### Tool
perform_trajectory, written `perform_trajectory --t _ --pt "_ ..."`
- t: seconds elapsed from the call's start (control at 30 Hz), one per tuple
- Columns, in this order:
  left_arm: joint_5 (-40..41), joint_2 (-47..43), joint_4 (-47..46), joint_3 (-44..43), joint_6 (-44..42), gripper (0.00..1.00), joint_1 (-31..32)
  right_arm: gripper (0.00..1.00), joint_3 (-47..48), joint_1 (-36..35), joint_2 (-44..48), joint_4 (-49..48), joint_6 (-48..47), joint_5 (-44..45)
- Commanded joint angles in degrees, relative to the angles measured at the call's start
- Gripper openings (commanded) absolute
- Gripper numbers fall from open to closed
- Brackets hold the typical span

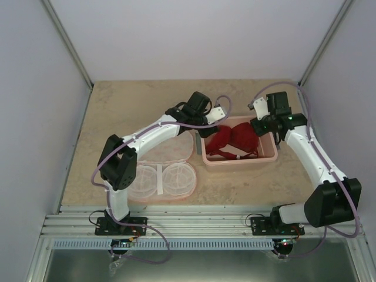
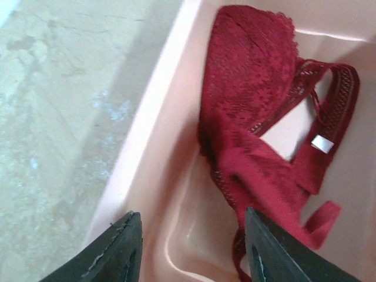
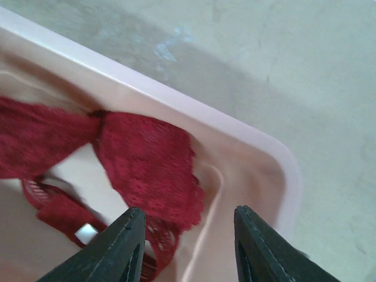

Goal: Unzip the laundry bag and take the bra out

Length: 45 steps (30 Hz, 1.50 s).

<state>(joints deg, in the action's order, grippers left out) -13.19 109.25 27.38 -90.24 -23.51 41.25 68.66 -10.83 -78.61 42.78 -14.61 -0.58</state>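
Observation:
The dark red bra [image 1: 235,140] lies inside the pink plastic tub [image 1: 269,157]; it also shows in the left wrist view [image 2: 252,100] and the right wrist view [image 3: 147,164]. The laundry bag [image 1: 164,170] lies open and flat on the table, left of the tub, its pale lining up and nothing in it. My left gripper [image 2: 191,247] is open and empty above the tub's left end. My right gripper [image 3: 185,241] is open and empty above the tub's far right corner. Neither gripper touches the bra.
The tub's rim [image 2: 147,111] runs under the left gripper, and its corner [image 3: 282,164] lies under the right one. Beige stone-look tabletop [image 1: 129,106] surrounds tub and bag. Walls enclose the table on three sides.

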Motion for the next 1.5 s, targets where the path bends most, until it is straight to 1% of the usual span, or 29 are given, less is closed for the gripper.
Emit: perform_trajectory --t 0.0,0.07,0.17,0.23,0.3,0.4,0.47,0.57,0.7,0.77,0.83,1.0,1.1,1.13,1.17,1.23,1.27,1.3,1.33,1.4,1.47 --pt "4.6 -2.5 -2.4 0.2 1.9 0.5 0.1 0.41 -0.6 -4.5 1.2 -3.7 5.9 -4.1" --pt "2.8 -3.5 -2.0 0.3 2.9 0.51 0.2 0.41 -4.2 -6.3 2.0 -8.4 9.5 -6.2" --pt "-0.8 -5.3 -1.7 0.9 4.1 0.52 0.5 0.4 -9.4 -6.9 2.2 -16.3 13.7 -8.5" --pt "-3.3 -5.8 -0.5 1.2 4.8 0.52 0.9 0.34 -11.2 -6.9 1.0 -20.1 16.3 -7.1" --pt "-5.5 -6.5 0.0 2.4 5.3 0.52 1.3 0.27 -11.9 -6.9 -1.0 -21.7 16.9 -8.6" --pt "-6.9 -7.2 0.3 4.1 6.5 0.52 1.4 0.26 -11.0 -7.0 -4.6 -20.0 18.3 -11.1" --pt "-7.0 -7.7 0.9 4.7 6.5 0.52 1.4 0.27 -11.0 -7.3 -4.9 -19.6 18.5 -11.1" --pt "-7.0 -8.7 1.8 4.7 7.1 0.55 1.4 0.27 -10.7 -7.3 -3.6 -19.1 18.6 -9.6" --pt "-7.2 -10.1 5.1 2.7 7.3 0.59 1.3 0.29 -10.6 -7.3 -2.6 -17.6 18.3 -6.5" --pt "-6.2 -11.6 6.5 2.5 7.5 0.63 1.0 0.3 -10.3 -7.3 -2.6 -15.7 18.2 -5.2" --pt "-6.3 -13.5 7.8 2.7 7.7 0.69 -0.6 0.31 -10.0 -7.7 -2.2 -14.4 17.6 -5.2" --pt "-6.5 -18.4 11.2 4.2 9.0 0.83 -8.7 0.35 -7.5 -10.5 0.8 -12.1 15.8 -4.0" --pt "-7.4 -22.3 11.2 7.3 10.3 0.92 -14.5 0.43 -4.2 -12.1 2.1 -10.3 15.1 -5.3" --pt "-7.3 -23.5 11.0 8.5 11.0 0.97 -17.3 0.5 -2.7 -12.8 2.3 -10.0 15.0 -6.5" --pt "-7.0 -24.8 10.5 9.8 11.5 0.99 -18.8 0.53 -2.0 -13.7 2.4 -9.7 13.8 -7.4" --pt "-5.8 -26.6 9.6 12.4 13.1 0.99 -23.6 0.62 0.6 -16.4 2.1 -9.3 12.6 -8.0" --pt "-4.9 -27.3 9.2 13.6 14.0 0.99 -26.3 0.71 1.8 -18.2 1.8 -9.2 12.0 -8.1" --pt "-4.1 -27.7 8.7 15.0 15.2 0.99 -29.0 0.9 3.7 -20.2 1.2 -9.2 11.7 -8.1" --pt "-3.5 -27.8 8.5 16.3 16.3 0.99 -31.6 0.97 5.3 -22.3 0.4 -9.4 11.5 -8.0" --pt "-3.7 -27.1 8.1 18.8 18.6 0.99 -37.9 0.98 8.5 -26.8 -1.9 -9.8 11.6 -7.2" --pt "-4.1 -25.1 7.5 21.1 20.2 0.99 -42.8 0.98 12.4 -31.7 -5.6 -10.2 11.4 -6.6"
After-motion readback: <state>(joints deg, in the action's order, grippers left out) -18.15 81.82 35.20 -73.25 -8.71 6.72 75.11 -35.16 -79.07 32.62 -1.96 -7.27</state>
